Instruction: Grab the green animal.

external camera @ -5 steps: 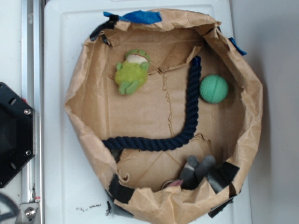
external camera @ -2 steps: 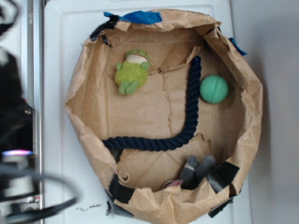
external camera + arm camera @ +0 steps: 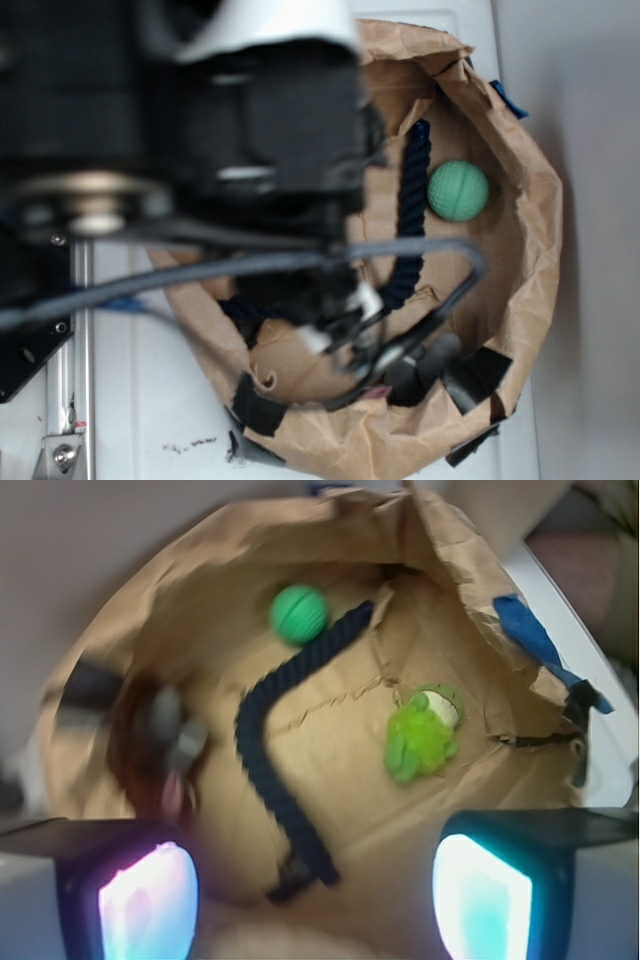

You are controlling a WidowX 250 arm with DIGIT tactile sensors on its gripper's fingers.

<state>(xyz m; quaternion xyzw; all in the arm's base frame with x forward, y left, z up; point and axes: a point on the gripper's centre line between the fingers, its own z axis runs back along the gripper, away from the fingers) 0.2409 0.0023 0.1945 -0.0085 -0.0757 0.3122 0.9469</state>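
Wrist view, left to right: left pad (image 3: 148,905) of the hand (image 3: 315,905) glows pink-white at the bottom corner, right pad teal, wide gap between them, so the hand is spread and holds nothing. Above it sits a crumpled brown paper bowl (image 3: 200,610), wrinkled walls patched with black tape and blue tape (image 3: 525,630) on the right rim. Blurred grey lump (image 3: 165,730) at the left wall. Thick dark navy twisted rope (image 3: 265,770) curves across the floor from bottom centre up toward the round teal textured ball (image 3: 299,614); ball sits just beside the rope's upper end. The green animal (image 3: 422,735), fuzzy lime plush with stubby limbs and a pale face, lies on the paper floor right of the rope, apart from it. Exterior view: blurred black arm (image 3: 200,150) covers the bowl's left half and hides the animal; ball, rope end and white desk (image 3: 150,400) visible.
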